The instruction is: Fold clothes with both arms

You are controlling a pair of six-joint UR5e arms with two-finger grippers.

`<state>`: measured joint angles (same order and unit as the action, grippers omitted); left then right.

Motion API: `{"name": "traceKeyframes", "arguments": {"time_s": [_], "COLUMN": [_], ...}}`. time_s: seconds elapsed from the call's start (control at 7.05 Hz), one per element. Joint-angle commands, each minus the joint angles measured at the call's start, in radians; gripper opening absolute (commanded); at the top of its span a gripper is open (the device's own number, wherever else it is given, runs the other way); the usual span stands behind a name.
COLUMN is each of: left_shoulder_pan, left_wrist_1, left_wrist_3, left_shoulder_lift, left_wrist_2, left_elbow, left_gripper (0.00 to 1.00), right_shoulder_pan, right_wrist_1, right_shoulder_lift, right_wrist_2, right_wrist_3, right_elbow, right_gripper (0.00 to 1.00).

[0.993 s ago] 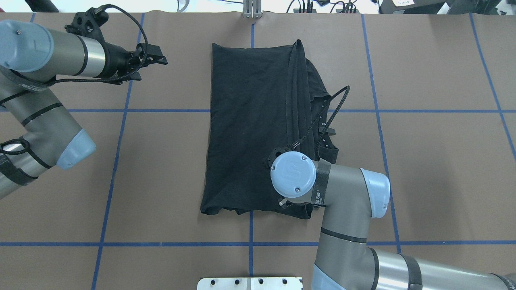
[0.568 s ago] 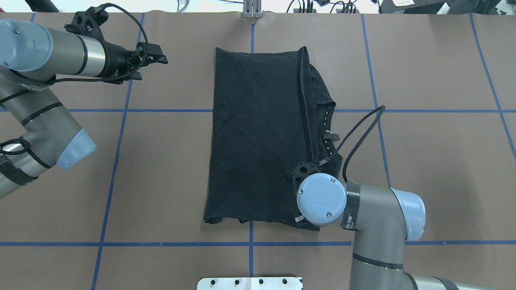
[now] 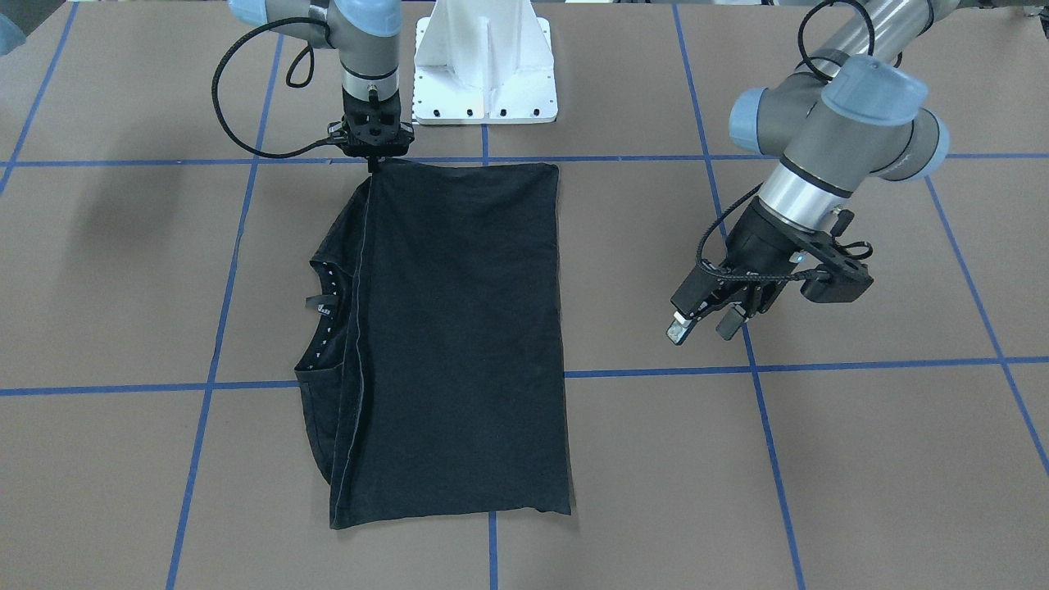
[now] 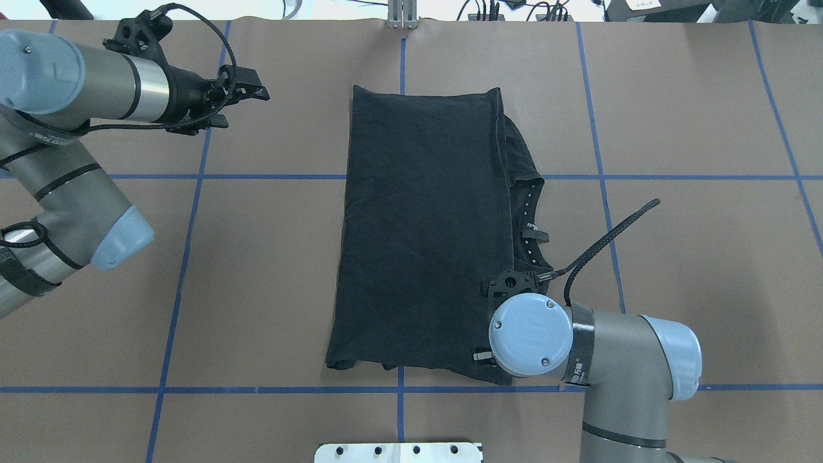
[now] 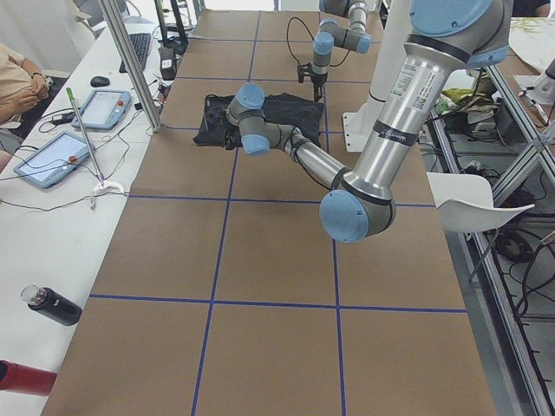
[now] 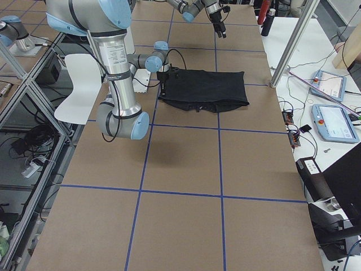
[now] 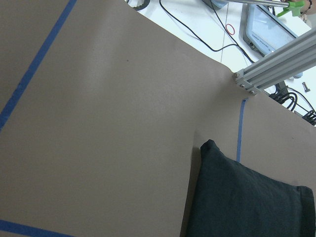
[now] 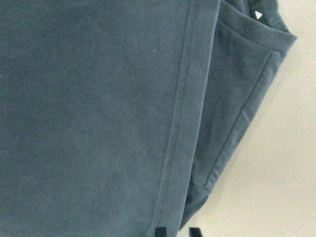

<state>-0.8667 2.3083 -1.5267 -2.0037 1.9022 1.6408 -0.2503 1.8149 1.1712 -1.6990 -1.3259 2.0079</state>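
The right claw (image 3: 375,162) points straight down at the corner of the shirt (image 3: 459,328) nearest the robot. Its two fingertips (image 8: 158,231) sit close together over the stitched hem (image 3: 359,328), and it appears to be letting go of that corner. The left claw (image 3: 703,325) hangs with its fingers spread and holding nothing, over bare table (image 3: 819,451), well apart from the shirt on the robot's left.

The black shirt lies flat in the middle of the brown table, folded into a long rectangle. Its long axis runs straight away from the robot, from just in front of the white pedestal (image 3: 483,74) towards the far side. The collar (image 3: 324,311) peeks out from under the folded top layer and opens towards the robot's right. The hem lies parallel to the long axis, just beside the collar.

The main risk is in holding only one corner again. A pull from that single point would likely swing the cloth around, or slide the top layer off the one beneath, so the edges no longer line up. With a pinch right at the edge, the fabric could also slip free, or only one layer could lift. With the left claw so far off, nothing steadies the far end.
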Motion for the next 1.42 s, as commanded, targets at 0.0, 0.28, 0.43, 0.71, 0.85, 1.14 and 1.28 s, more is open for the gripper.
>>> {"name": "traceKeyframes", "arguments": {"time_s": [0.0, 0.28, 0.43, 0.71, 0.85, 1.14, 1.28], "left_shoulder_pan": [0.000, 0.000, 0.000, 0.000, 0.000, 0.000, 0.000], "left_wrist_1": [-0.001, -0.003, -0.004, -0.004, -0.004, -0.004, -0.006], "left_wrist_3": [0.000, 0.000, 0.000, 0.000, 0.000, 0.000, 0.000], "left_shoulder_lift": [-0.001, -0.001, 0.000, -0.001, -0.001, -0.003, -0.004], "left_wrist_2": [0.000, 0.001, 0.003, 0.003, 0.003, 0.001, 0.001], "left_elbow": [0.002, 0.008, 0.014, 0.014, 0.014, 0.016, 0.017], "left_gripper": [0.99, 0.99, 0.99, 0.99, 0.99, 0.99, 0.99], "right_shoulder_pan": [-0.003, -0.001, 0.003, -0.001, -0.003, -0.003, -0.001], "right_wrist_1": [-0.090, -0.117, -0.118, -0.223, -0.276, -0.327, -0.327], "right_shoulder_lift": [0.033, 0.048, 0.045, 0.059, 0.076, 0.088, 0.097], "right_wrist_2": [-0.007, -0.008, 0.008, 0.100, 0.125, 0.159, 0.163], "right_wrist_3": [-0.160, -0.229, -0.432, -0.863, -1.006, -1.147, -1.151], "right_elbow": [0.008, 0.040, 0.037, 0.020, 0.000, -0.003, -0.008], "right_gripper": [0.63, 0.74, 0.74, 0.71, 0.70, 0.69, 0.70]}}
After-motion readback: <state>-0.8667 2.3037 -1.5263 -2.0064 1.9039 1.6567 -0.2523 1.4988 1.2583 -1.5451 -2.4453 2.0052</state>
